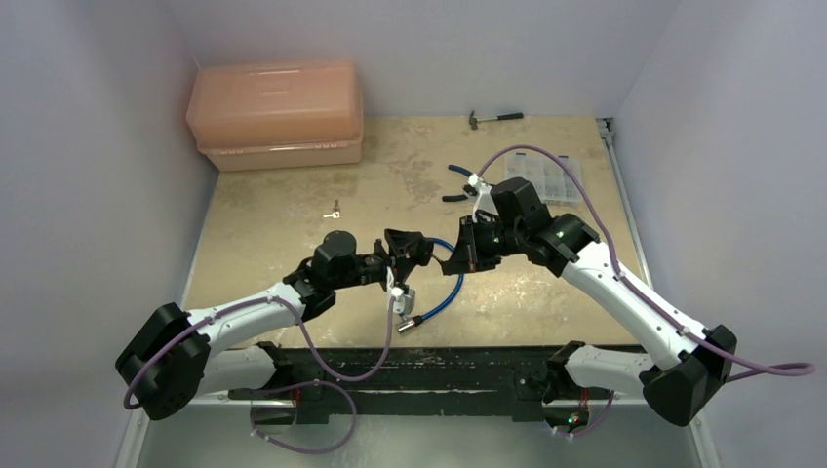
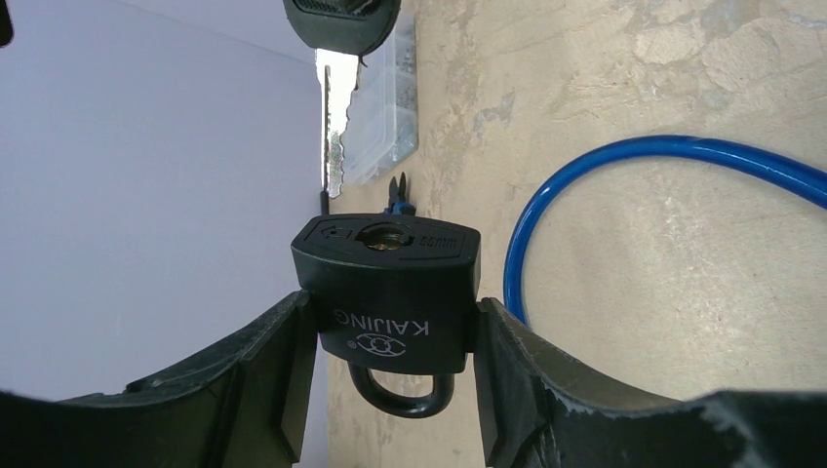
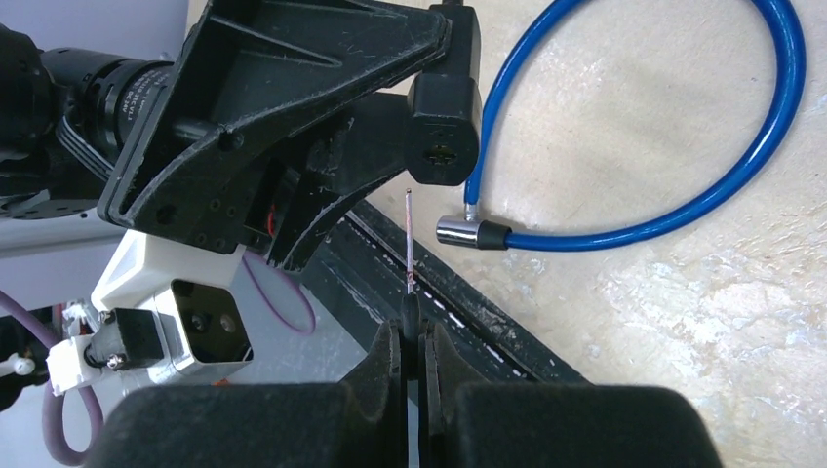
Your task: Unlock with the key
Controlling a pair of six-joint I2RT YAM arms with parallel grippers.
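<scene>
My left gripper (image 2: 390,322) is shut on the sides of the small black padlock (image 2: 387,278), holding it above the table. Its keyhole faces my right gripper and its shackle (image 2: 402,398) points back toward the wrist. In the right wrist view my right gripper (image 3: 411,336) is shut on the black head of the key (image 3: 410,255). The thin blade points at the padlock (image 3: 444,122) and its tip stops just short of the lock's face, slightly left of the keyhole. From above, the left gripper (image 1: 414,246) and right gripper (image 1: 466,252) face each other at mid-table.
A blue cable (image 1: 453,285) with a metal end (image 1: 408,322) loops on the table under the grippers. A pink plastic box (image 1: 276,115) stands at the back left, with a hammer (image 1: 495,118), clear organiser (image 1: 546,180) and blue-handled pliers (image 1: 458,185) at the back right. A small silver key (image 1: 334,210) lies left of centre.
</scene>
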